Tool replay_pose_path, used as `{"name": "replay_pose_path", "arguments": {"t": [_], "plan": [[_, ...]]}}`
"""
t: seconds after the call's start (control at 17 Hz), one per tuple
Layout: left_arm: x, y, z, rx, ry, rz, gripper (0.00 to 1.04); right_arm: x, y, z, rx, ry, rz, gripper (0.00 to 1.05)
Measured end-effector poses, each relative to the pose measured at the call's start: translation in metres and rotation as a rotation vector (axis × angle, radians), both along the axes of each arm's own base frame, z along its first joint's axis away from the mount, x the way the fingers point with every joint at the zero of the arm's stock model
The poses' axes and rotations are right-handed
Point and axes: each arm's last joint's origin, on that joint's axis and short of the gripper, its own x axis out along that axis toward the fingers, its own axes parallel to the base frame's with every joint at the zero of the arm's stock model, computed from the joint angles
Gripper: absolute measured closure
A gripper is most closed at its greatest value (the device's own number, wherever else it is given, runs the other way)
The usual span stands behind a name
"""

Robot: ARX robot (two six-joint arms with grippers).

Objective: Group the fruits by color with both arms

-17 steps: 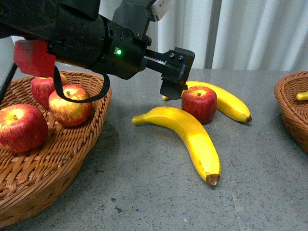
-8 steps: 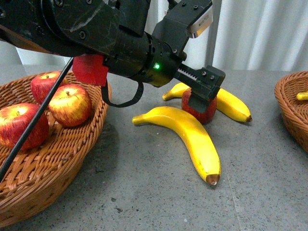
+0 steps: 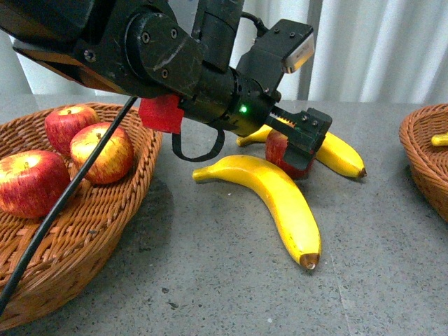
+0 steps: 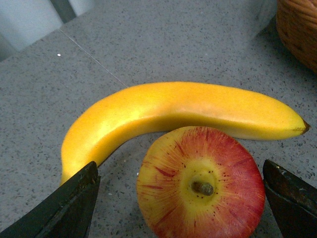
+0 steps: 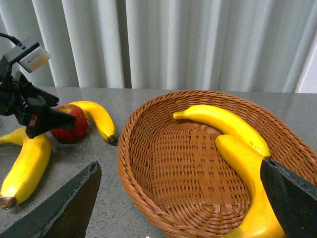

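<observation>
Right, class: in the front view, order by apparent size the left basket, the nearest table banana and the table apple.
Largest to smallest:
1. left basket
2. nearest banana
3. table apple, though it lies farther back and the left gripper partly covers it, so its true size is unsure.

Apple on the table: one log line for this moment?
left gripper open astride apple | right gripper open by banana basket | apple on table

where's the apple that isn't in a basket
Front view: the apple sits near the centre, between the near banana and the far banana, with the left fingers open on either side.
</observation>
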Motion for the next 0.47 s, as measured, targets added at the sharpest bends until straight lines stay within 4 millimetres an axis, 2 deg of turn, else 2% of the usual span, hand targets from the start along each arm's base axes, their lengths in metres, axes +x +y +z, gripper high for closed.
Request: {"name": "replay_pose_path", "arguments": {"t": [0.24, 0.41, 0.47], "plan": [[0.001, -0.005, -0.016, 0.010, 0.043, -0.011, 0.07, 0.000, 0.000, 0.000, 0.000, 0.000, 0.000, 0.07], [0.001, -0.005, -0.015, -0.002, 0.039, -0.005, 0.34, 0.000, 0.000, 0.000, 0.000, 0.000, 0.000, 0.07], [0.002, -0.005, -0.014, -0.003, 0.037, -0.005, 0.38, 0.000, 0.000, 0.000, 0.000, 0.000, 0.000, 0.07]]}}
